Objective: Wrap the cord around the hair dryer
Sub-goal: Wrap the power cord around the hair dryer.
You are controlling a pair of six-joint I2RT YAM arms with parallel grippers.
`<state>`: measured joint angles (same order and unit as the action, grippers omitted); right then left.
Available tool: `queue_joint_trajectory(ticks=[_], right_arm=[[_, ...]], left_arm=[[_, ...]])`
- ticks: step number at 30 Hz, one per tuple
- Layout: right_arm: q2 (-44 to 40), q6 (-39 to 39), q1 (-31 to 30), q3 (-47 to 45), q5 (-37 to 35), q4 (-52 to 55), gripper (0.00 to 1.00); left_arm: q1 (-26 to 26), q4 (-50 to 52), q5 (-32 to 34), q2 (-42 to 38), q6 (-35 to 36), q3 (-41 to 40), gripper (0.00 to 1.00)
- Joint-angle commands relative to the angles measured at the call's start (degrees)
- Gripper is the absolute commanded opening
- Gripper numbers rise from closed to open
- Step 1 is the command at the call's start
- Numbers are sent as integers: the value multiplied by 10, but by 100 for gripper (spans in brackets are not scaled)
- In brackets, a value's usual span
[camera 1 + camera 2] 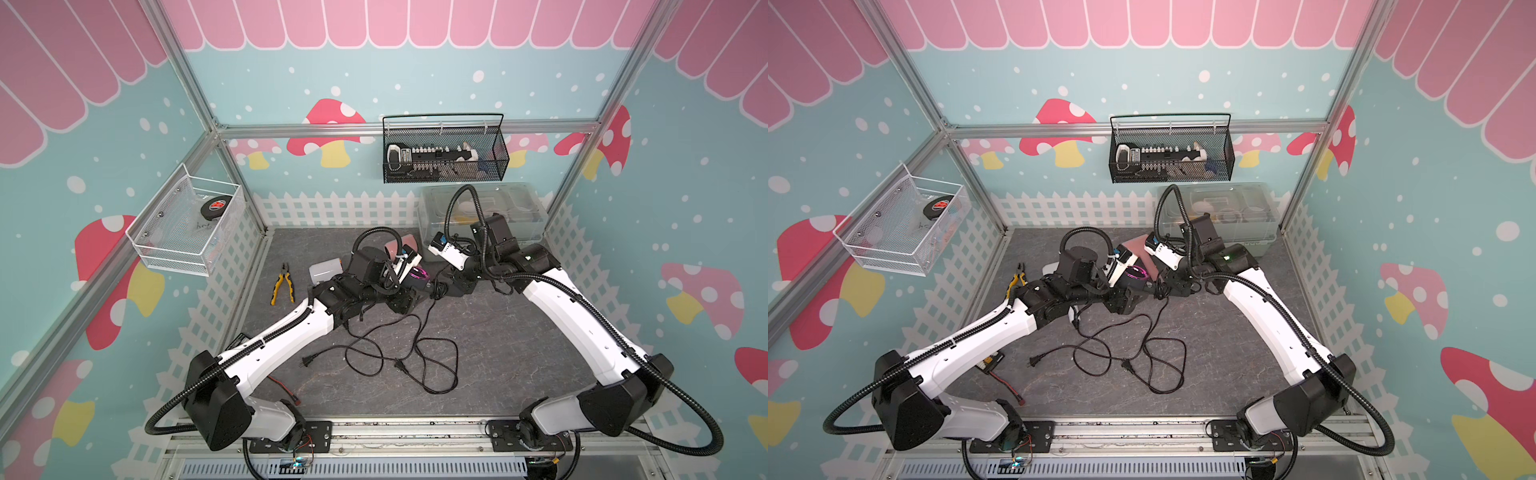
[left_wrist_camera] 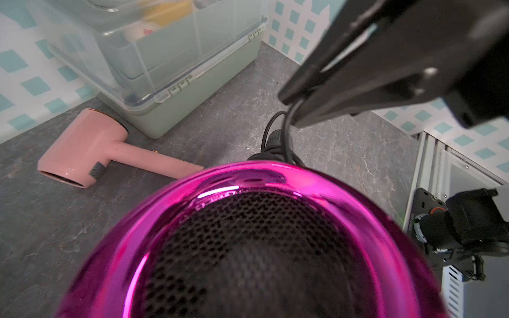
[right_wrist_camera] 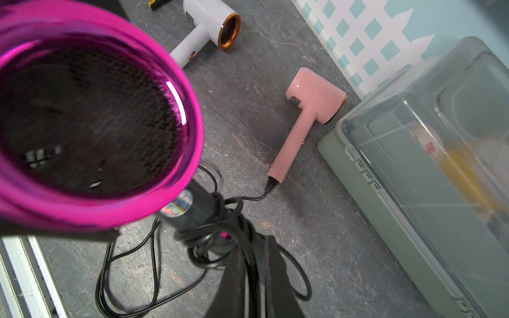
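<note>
Hair dryer [image 1: 417, 277], the shiny purple-pink one, hangs in the air over the big grey bench [image 1: 519, 374], near the back and close to the clear box [image 1: 532, 232]. Its round body stands up and down, with the black mesh end facing up. Its black handle [image 3: 197, 202] sticks out sideways toward the right arm.

The left tool [image 1: 409, 293] is mostly hidden by the body, but it seems to be clamped on it, since nothing else holds the dryer up. I think it grips the body so the handle is free for winding.

The right tool [image 2: 290, 108] is squeezed together on the cord [image 3: 209, 234], right beside the handle, so it can lead the cord around. A few loops already sit on the handle. Lots of black cord lies loose on the bench in front, so much is left to wind. A small plug [image 1: 398, 365] lies among those loops.
</note>
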<state>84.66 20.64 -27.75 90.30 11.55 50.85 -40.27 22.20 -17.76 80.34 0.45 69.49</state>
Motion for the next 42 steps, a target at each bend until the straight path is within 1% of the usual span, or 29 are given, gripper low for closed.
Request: queue_joint_trajectory(ticks=[1,3,7,14,22,24,28,29,31,42], right_arm=[[33,31,10,19,3,0,0],[50,35,12,18,12,0,0],[81,34,14,1,31,-4,0],[120,16,14,-54,66,-18,0],[141,6,14,-95,89,-27,0],[147,6,14,-97,97,-25,9],[156,9,14,-96,118,-17,29],[157,11,14,-96,123,-15,37],[159,15,14,-98,131,-11,44],[144,24,13,-116,137,-4,61]], left_arm=[[-14,-7,-65,-19,18,-1,0],[-15,-7,-89,-19,10,-2,0],[-18,-10,-116,-10,-13,-7,0],[-19,-45,-136,11,-57,-33,0],[-18,-67,-167,37,-76,-33,0],[-18,-67,-170,43,-77,-28,0],[-18,-67,-174,54,-80,-20,0],[-19,-66,-174,56,-81,-19,0],[-18,-65,-175,60,-81,-16,0],[-11,-66,-182,73,-84,-2,0]])
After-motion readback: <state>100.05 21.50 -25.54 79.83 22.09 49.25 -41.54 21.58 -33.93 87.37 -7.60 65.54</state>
